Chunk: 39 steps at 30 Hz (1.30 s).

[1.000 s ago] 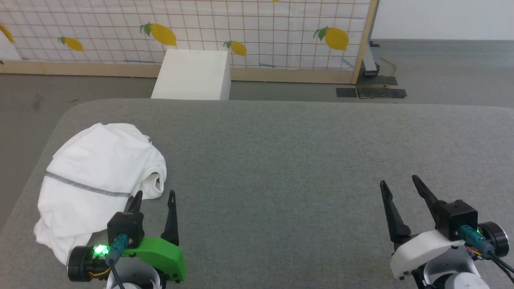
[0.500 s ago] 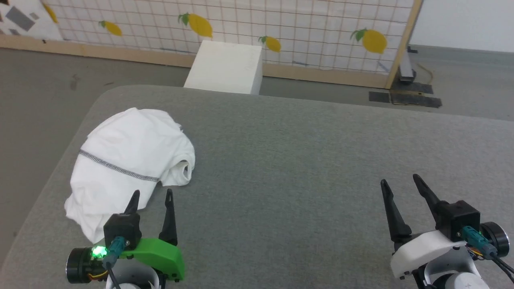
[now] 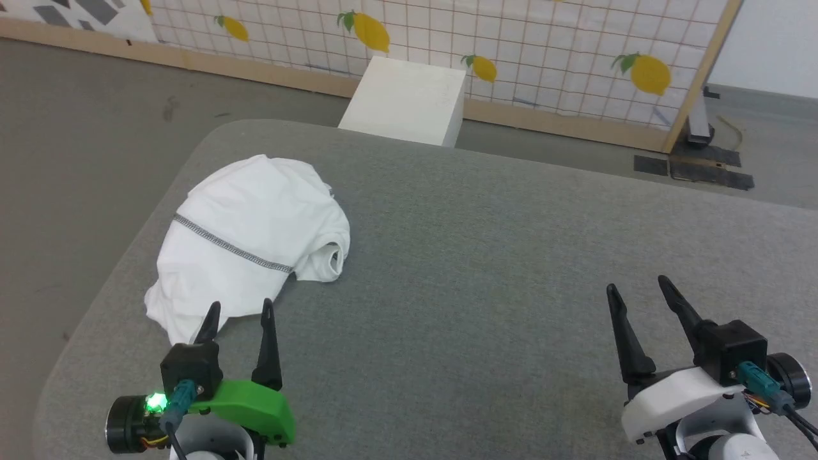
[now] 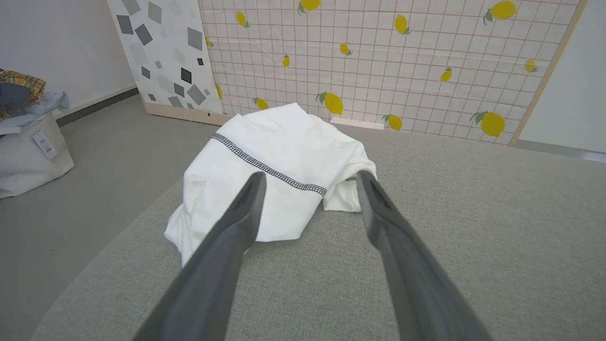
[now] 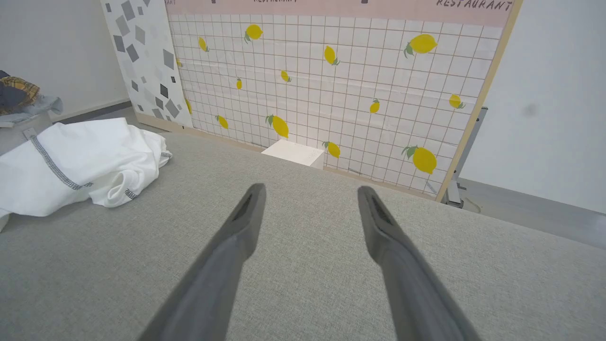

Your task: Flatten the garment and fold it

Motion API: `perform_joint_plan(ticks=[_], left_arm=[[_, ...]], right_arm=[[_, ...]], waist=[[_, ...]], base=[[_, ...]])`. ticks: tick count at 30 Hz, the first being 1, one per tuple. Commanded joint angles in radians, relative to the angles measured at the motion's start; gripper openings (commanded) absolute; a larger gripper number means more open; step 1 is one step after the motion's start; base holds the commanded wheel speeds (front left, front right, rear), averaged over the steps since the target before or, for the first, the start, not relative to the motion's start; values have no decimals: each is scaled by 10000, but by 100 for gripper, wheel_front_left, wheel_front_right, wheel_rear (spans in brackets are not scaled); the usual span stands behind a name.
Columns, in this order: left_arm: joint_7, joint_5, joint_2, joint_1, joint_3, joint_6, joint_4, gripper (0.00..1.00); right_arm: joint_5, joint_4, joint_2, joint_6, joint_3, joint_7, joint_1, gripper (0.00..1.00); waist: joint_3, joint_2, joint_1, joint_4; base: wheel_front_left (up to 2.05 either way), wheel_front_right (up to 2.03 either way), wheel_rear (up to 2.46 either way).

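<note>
The garment (image 3: 249, 236) is a white T-shirt with a grey stitched seam, lying in a crumpled heap on the left part of the grey table (image 3: 486, 255). It also shows as the garment (image 4: 274, 166) in the left wrist view and the garment (image 5: 80, 161) at the left of the right wrist view. My left gripper (image 3: 238, 311) is open just in front of the heap's near edge, holding nothing. My right gripper (image 3: 639, 285) is open over bare table at the lower right, far from the cloth.
A rigid white box (image 3: 406, 101) stands on the floor behind the table. A lemon-patterned grid panel (image 3: 511, 45) runs along the back. The table's rounded left corner (image 3: 211, 137) lies close to the garment. A white bag with clothes (image 4: 26, 137) sits on the floor at the left.
The head camera has turned left, so the whole scene has shifted right in the picture. Both grippers keep their poses and stay open; the garment lies as before.
</note>
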Motion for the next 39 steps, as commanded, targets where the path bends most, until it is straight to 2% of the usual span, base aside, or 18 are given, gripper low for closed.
perform_joint_plan(ticks=[1,39], left_arm=[[-106,-68,61,-71,-29,71,38,100],[-885,-714,132,-76,-316,563,286,100]], right_arm=[[109,-10,10,-6,-4,-103,45,100],[431,-2,17,-11,27,-518,69,100]], waist=[[15,0,-1,170],[163,0,-1,2162]], base=[[-1,-1,-1],[0,0,0]])
